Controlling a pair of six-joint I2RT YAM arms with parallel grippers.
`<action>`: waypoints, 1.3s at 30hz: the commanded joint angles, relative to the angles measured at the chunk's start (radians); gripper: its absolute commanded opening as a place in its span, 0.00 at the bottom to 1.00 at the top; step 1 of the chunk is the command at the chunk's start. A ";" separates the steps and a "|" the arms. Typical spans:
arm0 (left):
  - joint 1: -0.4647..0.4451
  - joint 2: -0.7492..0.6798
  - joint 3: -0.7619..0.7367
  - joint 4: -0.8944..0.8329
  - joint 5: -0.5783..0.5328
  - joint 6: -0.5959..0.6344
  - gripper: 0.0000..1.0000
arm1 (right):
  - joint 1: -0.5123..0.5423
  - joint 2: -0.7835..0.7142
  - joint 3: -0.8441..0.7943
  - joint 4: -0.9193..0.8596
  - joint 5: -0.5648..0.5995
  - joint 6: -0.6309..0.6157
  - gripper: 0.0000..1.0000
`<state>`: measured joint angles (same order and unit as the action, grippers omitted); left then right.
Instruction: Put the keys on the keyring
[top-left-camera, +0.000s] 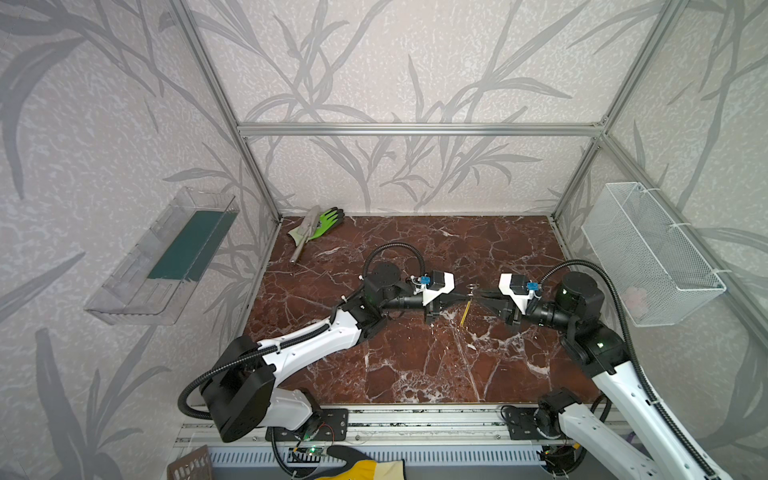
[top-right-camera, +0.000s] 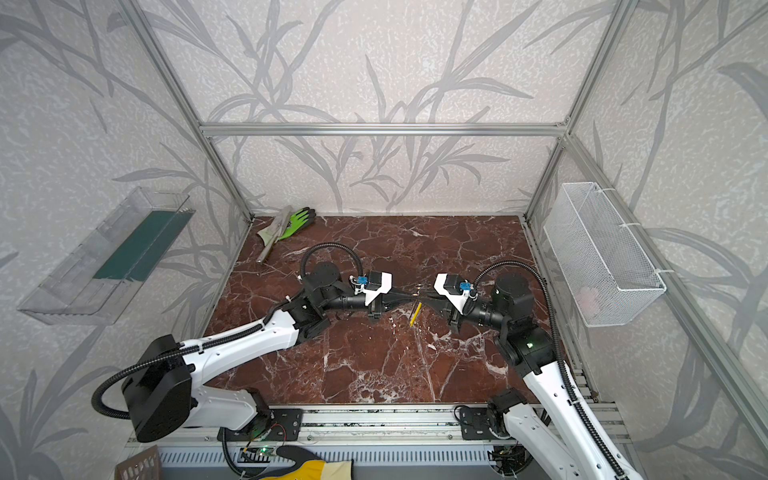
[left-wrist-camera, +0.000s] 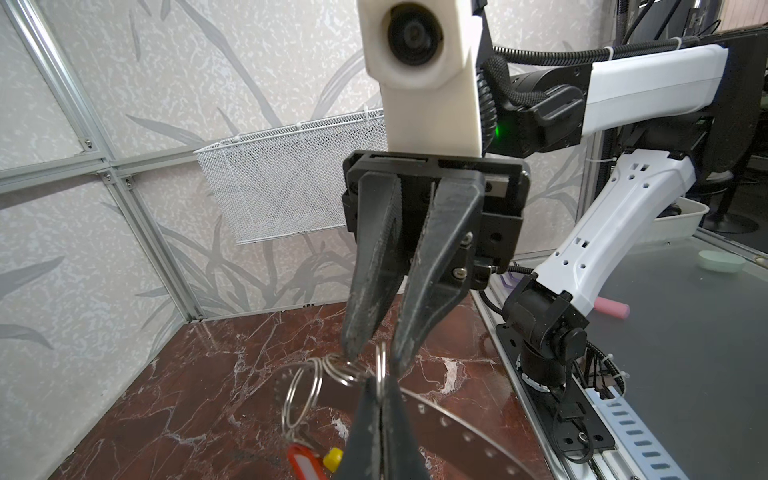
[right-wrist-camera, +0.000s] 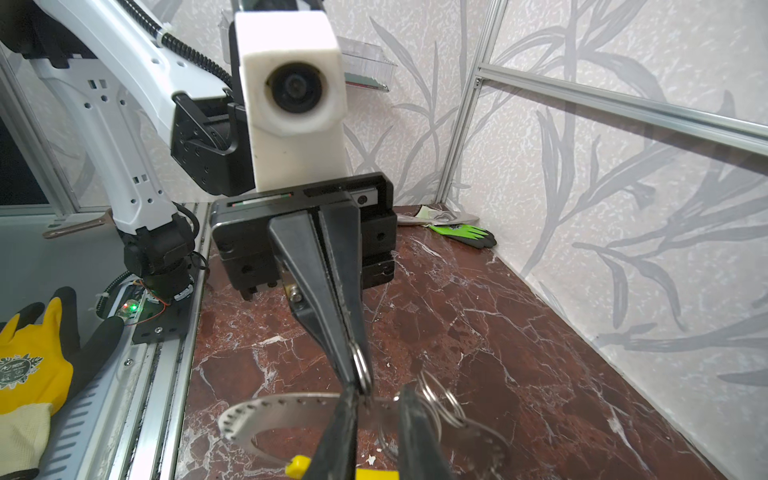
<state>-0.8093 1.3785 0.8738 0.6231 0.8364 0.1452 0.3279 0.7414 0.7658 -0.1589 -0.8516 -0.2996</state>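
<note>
In both top views the two grippers meet tip to tip above the middle of the table. My left gripper (left-wrist-camera: 380, 384) (top-left-camera: 467, 294) is shut on a small silver split ring (left-wrist-camera: 380, 363) (right-wrist-camera: 360, 368). More split rings (left-wrist-camera: 301, 395) chain from it down to a key with a red-orange head (left-wrist-camera: 305, 459). The keyring (left-wrist-camera: 457, 424) (right-wrist-camera: 266, 411), a thin grey hoop with holes and a yellow section (top-left-camera: 466, 312) (top-right-camera: 414, 314), hangs below the tips. My right gripper (right-wrist-camera: 379, 390) (left-wrist-camera: 377, 357) stands narrowly open, one fingertip on each side of the held ring.
A green glove (top-left-camera: 328, 220) and a trowel (top-left-camera: 303, 237) lie at the table's back left corner. A white wire basket (top-left-camera: 648, 253) hangs on the right wall, a clear tray (top-left-camera: 166, 257) on the left wall. A yellow glove (top-left-camera: 365, 467) lies beyond the front rail.
</note>
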 joint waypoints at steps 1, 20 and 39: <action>0.002 0.008 0.000 0.049 0.035 -0.004 0.00 | -0.003 0.003 -0.010 0.051 -0.036 0.023 0.19; 0.002 0.019 0.035 -0.014 0.087 0.030 0.00 | -0.003 0.038 -0.007 0.067 -0.143 0.027 0.00; 0.003 -0.081 0.150 -0.520 -0.233 0.369 0.35 | 0.045 0.163 0.277 -0.570 0.265 -0.239 0.00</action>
<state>-0.8040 1.3052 0.9997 0.1371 0.6453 0.4747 0.3485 0.8856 0.9962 -0.5972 -0.6712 -0.4892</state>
